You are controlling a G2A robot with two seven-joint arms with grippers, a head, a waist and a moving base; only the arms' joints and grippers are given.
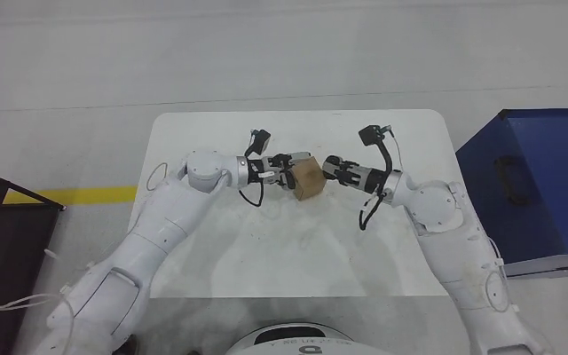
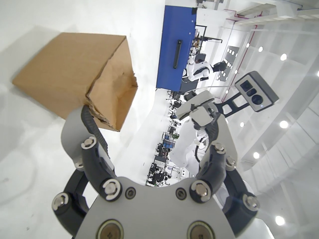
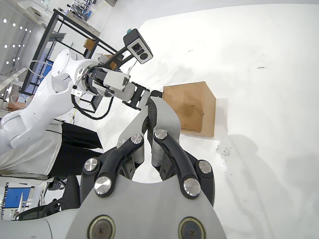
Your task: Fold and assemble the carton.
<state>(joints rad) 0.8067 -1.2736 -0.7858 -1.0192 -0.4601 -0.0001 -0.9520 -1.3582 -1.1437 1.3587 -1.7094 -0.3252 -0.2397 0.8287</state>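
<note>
Item: carton (image 1: 308, 178), brown card, standing on the white table (image 1: 266, 257) a little beyond its middle, between the two arms. Left arm: I see it run out from the near left side and bend sharply at the elbow, with the forearm pointing across the table toward the carton. Left gripper (image 1: 282, 170): jaws spread wide. One finger (image 2: 86, 125) rests against the carton's torn, ragged corner and the other stands well clear of the card. Right arm: much the mirror of the left, coming from the near right with the elbow bent and the forearm angled inward. Right gripper (image 1: 334, 168): jaws drawn fully together, pads meeting with nothing visible between them, tips just beside the carton's side that faces this arm. Unclear: I cannot tell whether those tips touch the card. Hidden: the carton's underside, against the table. Hard to read: the seams and flap edges on the face toward the right wrist, where I make out one folded panel only.
</note>
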